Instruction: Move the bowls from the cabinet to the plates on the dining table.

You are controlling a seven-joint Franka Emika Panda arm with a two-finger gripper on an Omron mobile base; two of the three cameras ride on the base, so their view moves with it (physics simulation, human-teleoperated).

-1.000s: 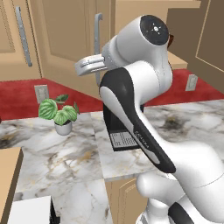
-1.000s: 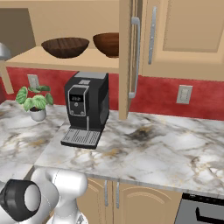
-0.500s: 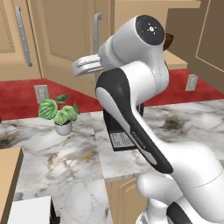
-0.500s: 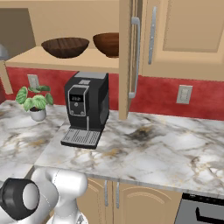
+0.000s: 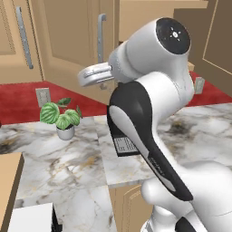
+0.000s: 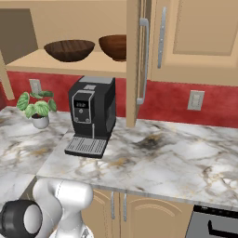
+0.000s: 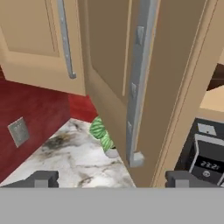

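Hand (image 7: 109,178) fingertips stand spread apart just before the long silver bar handle (image 7: 139,83) of the light tan cabinet door (image 6: 133,60), gripping nothing, while right of that door the dark brown wooden bowl (image 6: 69,49) and reddish brown wooden bowl (image 6: 113,47) sit side by side on the cabinet shelf (image 6: 56,64).

base views flank counter (image 6: 176,153), hand view near door (image 7: 175,87)
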